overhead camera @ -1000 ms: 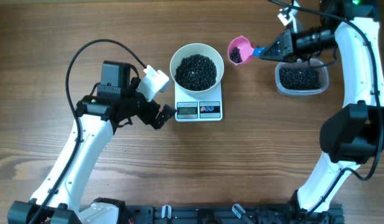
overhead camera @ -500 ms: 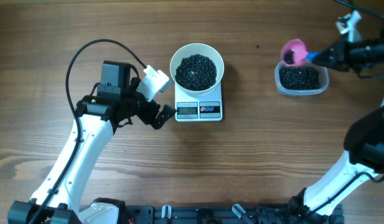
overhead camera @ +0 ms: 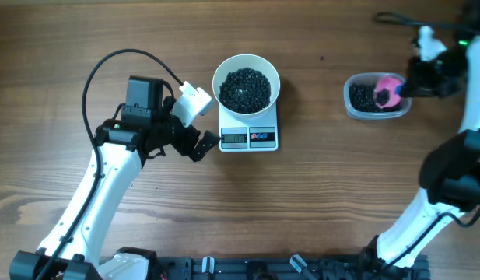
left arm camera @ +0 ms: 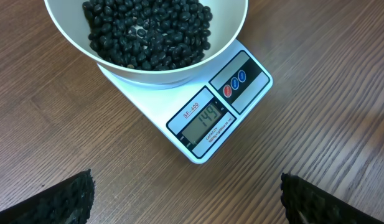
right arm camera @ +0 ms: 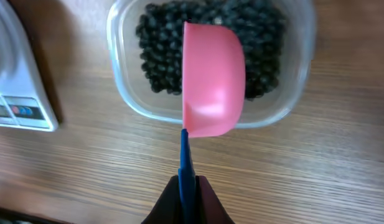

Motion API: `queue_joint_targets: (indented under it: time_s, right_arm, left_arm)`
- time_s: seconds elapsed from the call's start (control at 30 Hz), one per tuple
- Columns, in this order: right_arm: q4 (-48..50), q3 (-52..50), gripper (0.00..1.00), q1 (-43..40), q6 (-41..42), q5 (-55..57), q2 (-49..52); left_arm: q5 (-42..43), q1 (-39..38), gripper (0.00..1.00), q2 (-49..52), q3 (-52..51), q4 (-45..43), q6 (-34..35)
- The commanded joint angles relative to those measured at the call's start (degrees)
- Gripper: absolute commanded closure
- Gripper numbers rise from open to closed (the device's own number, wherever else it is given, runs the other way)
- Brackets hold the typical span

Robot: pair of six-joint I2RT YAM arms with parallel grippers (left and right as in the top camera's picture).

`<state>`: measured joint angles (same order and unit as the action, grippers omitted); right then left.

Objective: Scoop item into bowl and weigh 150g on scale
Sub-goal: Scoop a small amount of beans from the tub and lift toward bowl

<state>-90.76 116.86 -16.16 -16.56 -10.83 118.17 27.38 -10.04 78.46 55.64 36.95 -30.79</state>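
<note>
On the wooden tabletop (overhead camera: 317, 194), a round white bowl (overhead camera: 217, 82) stands on a white rectangular digital scale (overhead camera: 248, 138), and it is filled with small black beans (overhead camera: 246, 88). The grey display (left arm camera: 207, 119) of the scale shows 149. The left claw (overhead camera: 199, 122) hovers just beside the scale on its left. Its fingers (left arm camera: 58, 199) are spread fully apart and it holds nothing. Far to the right, the right claw (right arm camera: 187, 196) is closed tight on the thin blue handle of a pink plastic scoop (right arm camera: 213, 81). The scoop is over a clear plastic tub (right arm camera: 123, 81) with more black beans inside. Its smooth outer side faces the wrist camera. I cannot tell whether the scoop touches the beans.
</note>
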Motion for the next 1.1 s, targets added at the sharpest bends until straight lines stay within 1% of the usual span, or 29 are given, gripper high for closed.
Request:
queue_joint_targets:
  time_s: [0.0, 0.07, 0.13, 0.27, 0.4, 0.57, 0.7, 0.77, 0.83, 0.93, 1.0, 1.07]
  right_arm:
    - [0.07, 1.4, 0.96, 7.5, 6.16, 15.06, -2.47]
    - [0.04, 1.4, 0.95, 10.58, 7.91, 19.04, -2.58]
    - [0.11, 1.4, 0.96, 12.0, 7.69, 18.49, -2.58]
    - [0.31, 1.4, 0.96, 10.95, 7.52, 15.82, -2.58]
    - [0.9, 1.4, 0.96, 9.33, 7.54, 15.5, -2.58]
    - [2.54, 1.4, 0.96, 10.93, 9.16, 17.55, -2.58]
    - [2.84, 1.4, 0.96, 11.26, 6.82, 16.57, -2.58]
    - [2.84, 1.4, 0.96, 10.21, 4.07, 12.98, -2.58]
    - [2.67, 1.4, 0.96, 8.04, 0.44, 5.44, -2.58]
    - [2.03, 1.4, 0.96, 3.56, -2.05, -3.56, -2.58]
    - [0.87, 1.4, 0.96, 0.15, -4.96, -11.45, -2.58]
    - [-0.26, 1.4, 0.96, -2.27, -5.99, -16.44, -2.58]
  left_arm:
    - [1.09, 0.2, 0.0, 0.09, -0.24, -0.02, -0.31]
    - [1.09, 0.2, 0.0, 0.09, -0.24, -0.02, -0.31]
    - [1.09, 0.2, 0.0, 0.09, -0.24, -0.04, -0.31]
    - [1.09, 0.2, 0.0, 0.09, -0.24, -0.04, -0.31]
    - [1.09, 0.2, 0.0, 0.09, -0.24, -0.04, -0.31]
    - [1.09, 0.2, 0.0, 0.09, -0.24, -0.04, -0.31]
    - [1.09, 0.2, 0.0, 0.09, -0.24, -0.02, -0.31]
    - [1.09, 0.2, 0.0, 0.09, -0.24, -0.02, -0.31]
    - [1.09, 0.2, 0.0, 0.09, -0.24, -0.04, -0.31]
    - [1.09, 0.2, 0.0, 0.09, -0.24, -0.02, -0.31]
    - [1.09, 0.2, 0.0, 0.09, -0.24, -0.04, -0.31]
    - [1.09, 0.2, 0.0, 0.09, -0.24, -0.04, -0.31]
